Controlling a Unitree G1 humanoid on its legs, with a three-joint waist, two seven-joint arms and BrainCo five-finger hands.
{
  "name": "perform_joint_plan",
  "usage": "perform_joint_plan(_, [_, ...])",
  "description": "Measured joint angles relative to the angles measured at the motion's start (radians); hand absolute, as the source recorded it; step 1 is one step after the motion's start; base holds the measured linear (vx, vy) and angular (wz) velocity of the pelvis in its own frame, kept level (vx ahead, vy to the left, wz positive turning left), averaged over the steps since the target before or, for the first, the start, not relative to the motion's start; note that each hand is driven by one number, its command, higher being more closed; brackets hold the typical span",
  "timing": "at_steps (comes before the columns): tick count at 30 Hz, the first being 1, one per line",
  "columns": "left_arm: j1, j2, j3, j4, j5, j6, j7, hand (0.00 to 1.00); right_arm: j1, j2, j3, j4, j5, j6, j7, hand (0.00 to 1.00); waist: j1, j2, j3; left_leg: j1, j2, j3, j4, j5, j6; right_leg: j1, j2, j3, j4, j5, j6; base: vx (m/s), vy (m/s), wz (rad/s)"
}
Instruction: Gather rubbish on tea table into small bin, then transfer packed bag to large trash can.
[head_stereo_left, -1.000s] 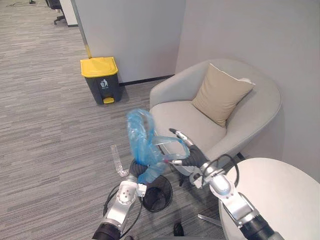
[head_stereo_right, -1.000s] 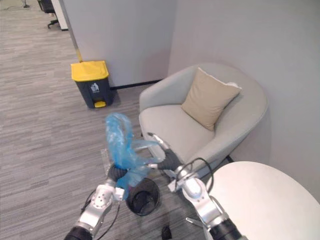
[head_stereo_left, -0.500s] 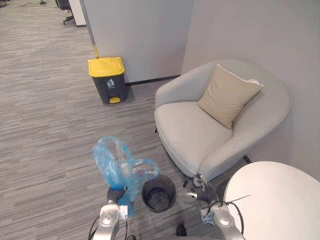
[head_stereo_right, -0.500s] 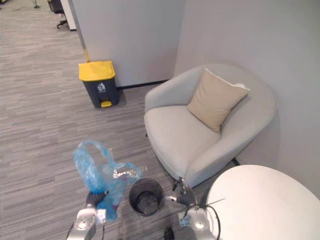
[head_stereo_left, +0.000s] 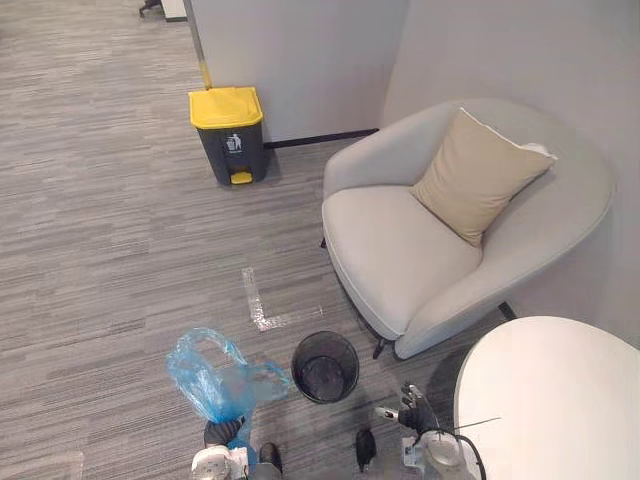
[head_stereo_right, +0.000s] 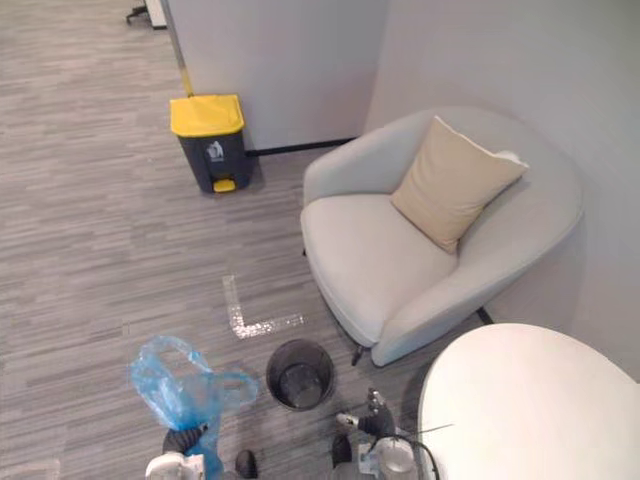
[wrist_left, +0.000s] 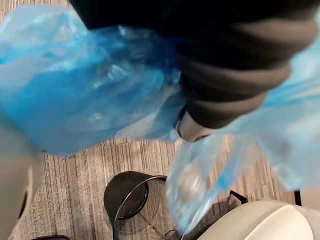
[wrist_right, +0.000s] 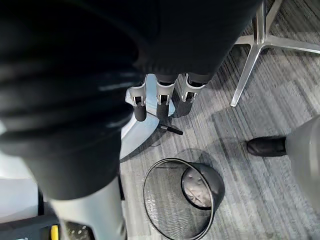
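My left hand (head_stereo_left: 222, 433) sits low with the blue bag (head_stereo_left: 213, 372) rising above it; plastic wraps it, and its fingers grip the bag. My right hand (head_stereo_left: 410, 414) hangs beside the table (head_stereo_left: 560, 400), fingers (wrist_right: 159, 102) straight, holding nothing. The bin (head_stereo_left: 325, 366) stands between bag and chair (head_stereo_left: 400, 250); the yellow-lidded can (head_stereo_left: 229, 132) is well apart

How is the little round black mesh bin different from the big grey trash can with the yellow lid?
The black mesh bin is round and open on top; the dark grey trash can is boxy, its yellow lid shut. The bin's walls are see-through wire; the can's are solid, with a yellow pedal. The bin stands by the beige armchair; the can by the wall. Both stand upright on grey carpet.
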Motion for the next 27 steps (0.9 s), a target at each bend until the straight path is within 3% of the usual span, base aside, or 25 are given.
perform_joint_plan(2, [0.001, 0.005, -0.001, -0.015, 0.0, 0.0, 0.0, 1.0, 0.015, 0.007, -0.001, 0.006, 0.0, 0.0, -0.006, 0.0, 0.0, -0.029, -0.018, -0.039, -0.012, -0.052, 0.049, 0.007, -0.01, 0.036, 0.001, 0.042, 0.114, -0.076, 0.047, -0.01, -0.125, 0.81])
perform_joint_plan(4, [-0.002, 0.007, -0.001, -0.015, 0.0, -0.001, -0.001, 1.0, 0.001, 0.008, -0.003, 0.022, 0.0, -0.001, -0.011, 0.0, 0.003, -0.043, -0.022, -0.086, -0.015, -0.079, 0.088, 0.018, -0.027, 0.04, 0.01, 0.085, 0.12, -0.131, 0.062, -0.11, -0.212, 0.58])
perform_joint_plan(6, [-0.006, -0.009, -0.006, -0.004, 0.0, 0.005, -0.001, 1.0, -0.039, 0.002, -0.013, 0.044, 0.0, 0.001, -0.019, 0.0, 0.021, -0.024, -0.03, -0.106, -0.001, -0.098, 0.057, 0.051, -0.053, 0.054, 0.043, 0.083, 0.007, -0.144, 0.028, -0.21, -0.186, 0.08])
perform_joint_plan(7, [-0.011, -0.03, -0.014, -0.008, 0.0, 0.005, 0.001, 1.0, -0.061, -0.013, -0.023, 0.037, 0.0, 0.001, -0.034, 0.0, 0.053, -0.001, -0.023, -0.151, 0.016, -0.099, 0.02, 0.093, -0.059, 0.061, 0.062, 0.072, -0.101, -0.186, -0.086, -0.33, -0.187, 0.06])
perform_joint_plan(8, [-0.022, -0.041, -0.024, -0.008, -0.001, 0.008, 0.001, 1.0, -0.077, -0.025, -0.022, 0.033, 0.001, 0.002, -0.041, 0.0, 0.044, 0.03, -0.009, -0.169, 0.028, -0.127, 0.01, 0.121, -0.059, 0.052, 0.08, 0.04, -0.094, -0.171, -0.091, -0.29, -0.173, 0.26])
perform_joint_plan(10, [-0.025, -0.055, -0.051, -0.021, -0.006, 0.008, 0.001, 1.0, -0.068, -0.028, -0.023, 0.027, 0.001, 0.007, -0.048, 0.0, 0.035, 0.062, 0.01, -0.176, 0.04, -0.173, -0.045, 0.162, -0.069, 0.035, 0.1, -0.02, -0.082, -0.16, -0.11, -0.28, -0.156, 0.78])
perform_joint_plan(11, [-0.024, -0.061, -0.056, -0.024, -0.01, 0.008, 0.001, 1.0, -0.053, -0.025, -0.033, 0.022, 0.0, 0.011, -0.055, 0.0, 0.032, 0.076, 0.019, -0.173, 0.057, -0.171, -0.079, 0.145, -0.083, 0.044, 0.103, -0.069, -0.091, -0.147, -0.132, -0.35, -0.185, 0.89])
perform_joint_plan(12, [-0.025, -0.064, -0.056, -0.024, -0.01, 0.009, 0.001, 1.0, -0.047, -0.022, -0.034, 0.017, 0.0, 0.015, -0.056, 0.0, 0.027, 0.078, 0.023, -0.172, 0.063, -0.166, -0.093, 0.125, -0.093, 0.046, 0.098, -0.096, -0.106, -0.137, -0.145, -0.33, -0.115, 0.92])
perform_joint_plan(14, [-0.03, -0.065, -0.066, -0.032, -0.008, 0.01, -0.001, 1.0, -0.043, 0.004, -0.056, -0.005, 0.0, 0.019, -0.067, 0.0, 0.019, 0.033, 0.047, -0.185, 0.053, -0.047, 0.009, 0.107, -0.049, 0.053, 0.038, -0.155, -0.152, -0.092, -0.17, -0.25, -0.05, 0.82])
perform_joint_plan(16, [-0.024, -0.069, -0.083, -0.042, -0.006, 0.01, -0.001, 1.0, -0.042, -0.001, -0.064, -0.009, 0.0, 0.018, -0.075, 0.0, 0.009, 0.015, 0.05, -0.188, 0.042, 0.001, 0.183, 0.075, -0.029, 0.061, 0.003, -0.197, -0.195, -0.058, -0.163, -0.16, -0.043, 0.79])
perform_joint_plan(17, [-0.023, -0.074, -0.086, -0.049, -0.004, 0.01, -0.002, 1.0, -0.039, -0.004, -0.064, -0.01, 0.0, 0.018, -0.075, 0.0, 0.006, 0.021, 0.046, -0.173, 0.05, 0.013, 0.23, 0.045, -0.029, 0.062, 0.001, -0.213, -0.213, -0.044, -0.158, -0.11, 0.023, 0.85])
perform_joint_plan(18, [-0.025, -0.077, -0.089, -0.049, 0.001, 0.01, -0.003, 1.0, -0.037, -0.005, -0.065, -0.01, 0.0, 0.018, -0.075, 0.0, 0.006, 0.032, 0.039, -0.136, 0.064, 0.033, 0.246, -0.041, -0.023, 0.058, -0.004, -0.246, -0.236, -0.024, -0.154, -0.09, 0.078, 0.63])
perform_joint_plan(21, [-0.05, -0.073, -0.101, -0.028, 0.002, 0.01, -0.004, 1.0, -0.033, 0.0, -0.088, -0.001, 0.0, 0.019, -0.077, 0.0, -0.004, 0.045, 0.031, -0.048, 0.068, 0.086, 0.224, -0.13, -0.047, 0.05, -0.045, -0.313, -0.261, 0.005, -0.109, -0.11, 0.164, 0.8])
perform_joint_plan(23, [-0.063, -0.057, -0.12, 0.006, 0.002, 0.011, -0.007, 1.0, -0.042, 0.003, -0.116, 0.022, 0.0, 0.021, -0.079, 0.0, -0.003, 0.044, 0.03, -0.017, 0.034, 0.099, 0.098, -0.119, -0.065, 0.05, -0.053, -0.315, -0.298, 0.032, -0.076, -0.09, 0.222, 0.49])
perform_joint_plan(27, [-0.051, -0.009, -0.138, 0.03, 0.002, 0.013, -0.009, 1.0, -0.055, 0.02, -0.116, 0.057, -0.001, 0.027, -0.081, 0.0, -0.001, 0.027, 0.018, -0.019, -0.031, 0.097, 0.048, -0.102, -0.034, 0.079, -0.081, -0.299, -0.413, 0.104, -0.044, -0.02, 0.201, 0.1])
